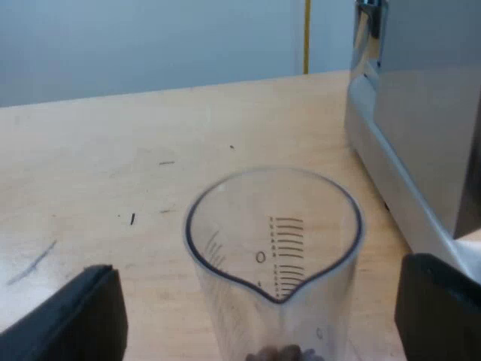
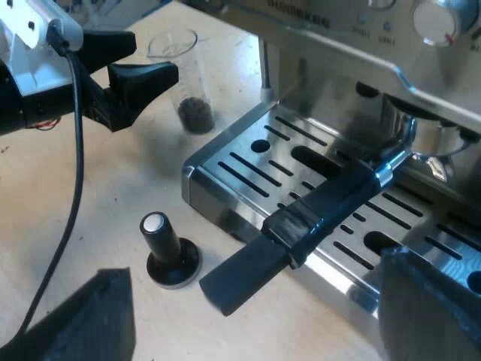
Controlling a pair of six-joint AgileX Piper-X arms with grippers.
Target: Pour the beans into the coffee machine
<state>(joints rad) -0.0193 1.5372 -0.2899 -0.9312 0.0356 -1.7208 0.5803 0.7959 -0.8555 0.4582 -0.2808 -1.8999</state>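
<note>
The wooden table (image 1: 113, 150) carries the espresso machine (image 2: 338, 45). Its metal holder (image 2: 323, 207) is locked in above the slotted drip tray (image 2: 248, 162), with the dark handle jutting out. Just beside the machine's side wall the measuring glass (image 1: 274, 248) stands upright on the table, just ahead of the widely spread fingers of my left gripper (image 1: 263, 301). Neither finger touches it, as far as I can see. The glass is probably light, thin-walled and rigid, smooth enough to slip and easy to tip or crack. A moderate squeeze across the mid-wall, below the flared rim, looks the safest hold. It is clear, with a pouring spout and dark graduation lines on its wall. My right gripper (image 2: 259, 301) hangs spread and empty at the machine's front, near the black-knobbed tamper (image 2: 167, 248). A small dark heap of beans (image 2: 196, 111) lies in the bottom of the glass.
</note>
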